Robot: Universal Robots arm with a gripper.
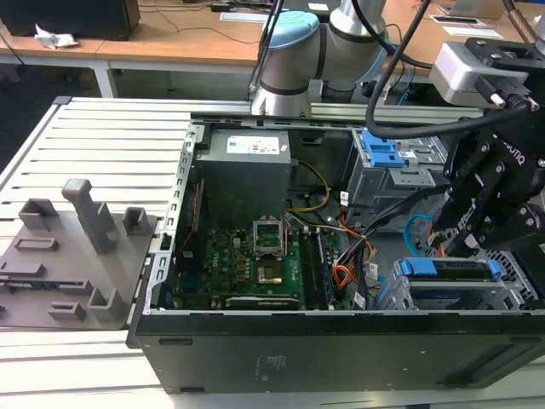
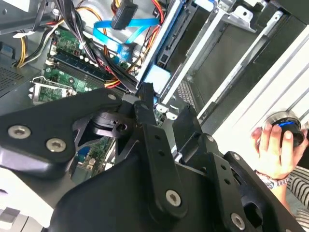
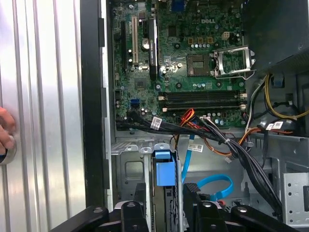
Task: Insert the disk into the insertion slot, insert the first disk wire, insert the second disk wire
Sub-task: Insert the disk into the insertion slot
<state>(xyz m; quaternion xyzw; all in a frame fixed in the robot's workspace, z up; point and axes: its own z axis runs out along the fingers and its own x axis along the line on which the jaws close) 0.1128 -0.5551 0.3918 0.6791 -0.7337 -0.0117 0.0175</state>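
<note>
Gripper (image 3: 166, 207) of mine hangs open and empty, jaws apart, one to each side of a thin edge. Straight below me is the flat silver hard drive in its bright blue plastic caddy (image 3: 163, 169). It stands on edge, and its long axis runs from the exterior view's right toward the green motherboard (image 1: 247, 256) on that view's left.

Under everything lies a ribbed aluminium table (image 1: 111, 136). On it a black tower computer case (image 1: 341, 358) lies open on its side. At the case's near corner, on the exterior view's right, sits the boxy grey perforated sheet-metal drive cage (image 1: 521, 288). I judge the disk already seated in it, with the walls close on both faces and little room to spare.

A glossy light-blue cable (image 3: 215, 186) loops just beside the disk, and its end looks loose. The thin orange-red wire bundle (image 1: 342, 274) lies between cage and motherboard, well apart from me.
</note>
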